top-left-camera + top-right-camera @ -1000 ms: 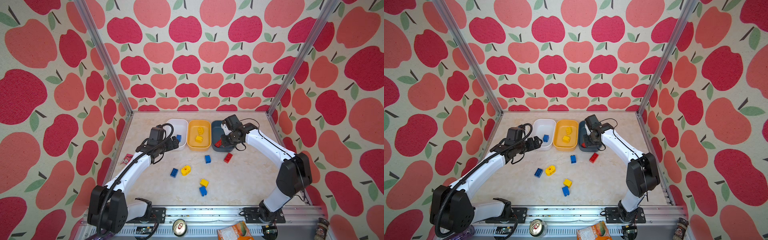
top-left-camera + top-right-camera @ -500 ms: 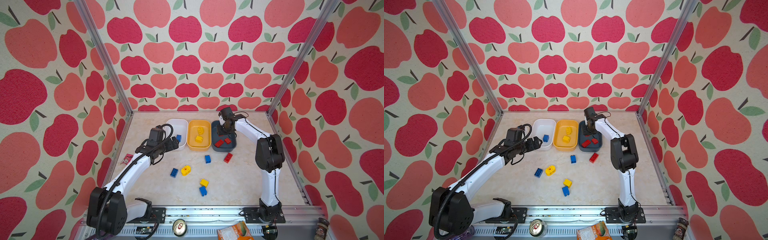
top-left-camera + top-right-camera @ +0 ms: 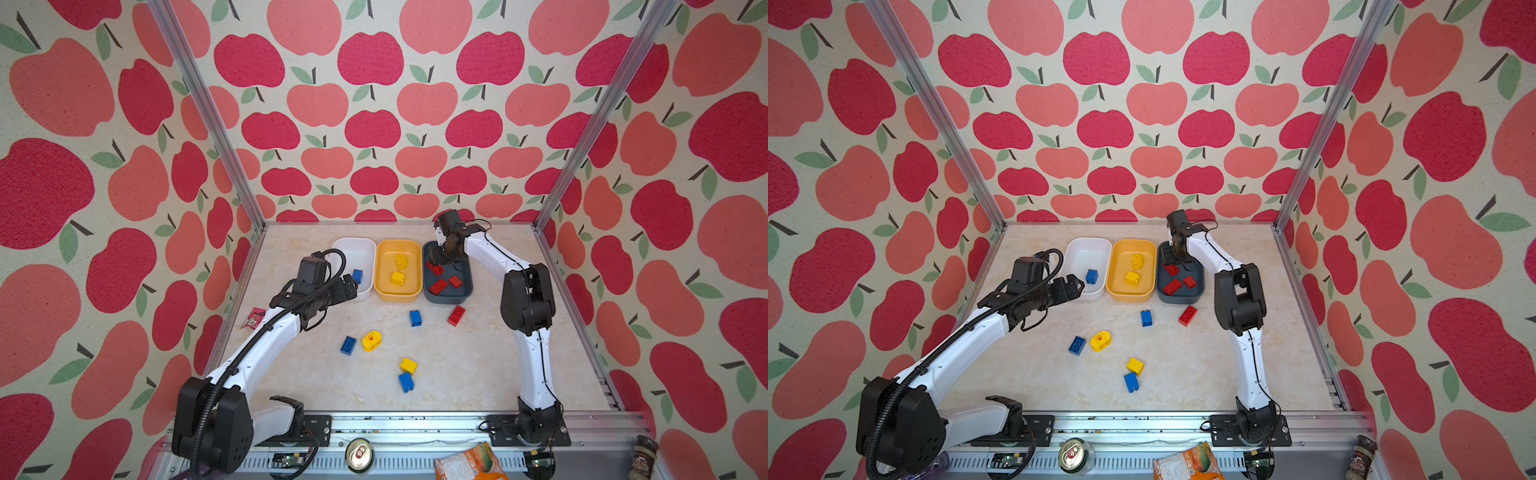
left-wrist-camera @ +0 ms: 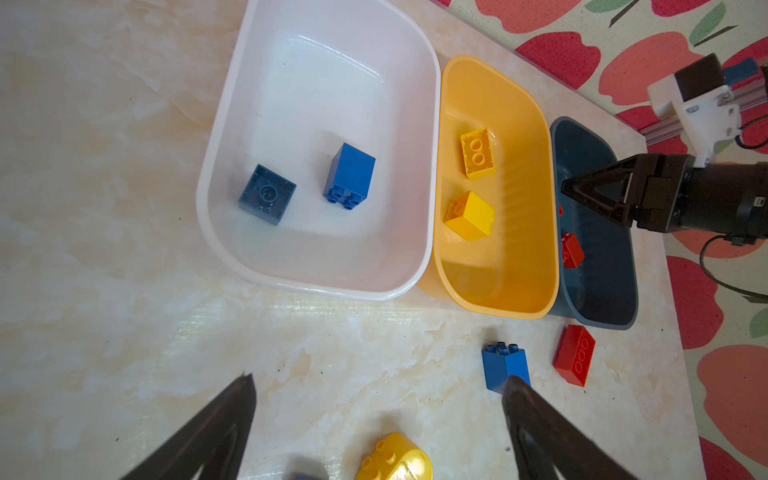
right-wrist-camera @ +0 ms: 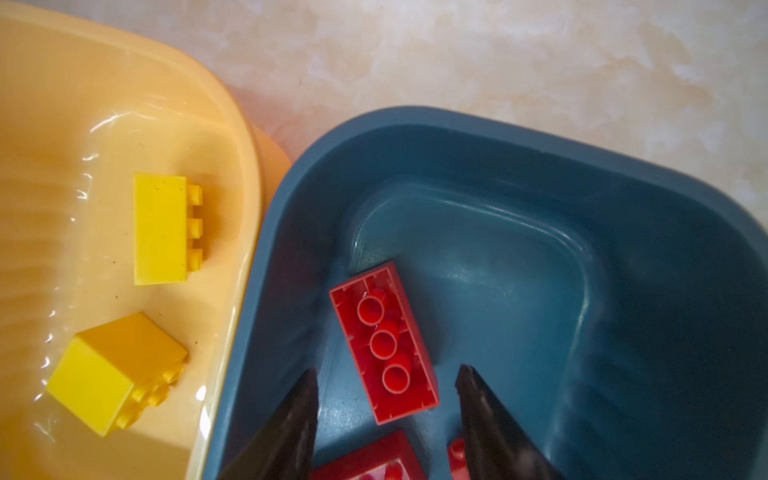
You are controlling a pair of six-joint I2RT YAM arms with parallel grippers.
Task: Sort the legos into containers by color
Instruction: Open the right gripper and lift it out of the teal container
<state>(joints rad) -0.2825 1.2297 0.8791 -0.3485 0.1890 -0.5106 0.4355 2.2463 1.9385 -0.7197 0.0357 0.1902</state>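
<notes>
A long red brick (image 5: 384,343) lies studs-down on the floor of the dark blue tub (image 5: 623,199). My right claw (image 5: 386,372) hangs just over it, partly open, one jaw on each side with a gap showing at both, so it holds nothing. A second long red brick (image 3: 438,286) and a small red brick (image 3: 455,281) lie nearer the tub's front.

The yellow tub (image 3: 397,293) sits right beside the blue one and holds two yellow bricks (image 4: 477,153). Next to that is the white tub (image 4: 324,286), with two blue bricks (image 4: 350,176) inside.

My left claw (image 4: 379,377) is spread wide and empty over the counter (image 3: 478,365), just in front of the white tub.

Loose on the counter are a blue block (image 3: 414,318) and a red block (image 3: 456,316) near the tubs. Farther forward are a flat blue piece (image 3: 348,345) beside a rounded yellow piece (image 3: 371,340), and a yellow block (image 3: 408,365) against another blue one (image 3: 405,382).
</notes>
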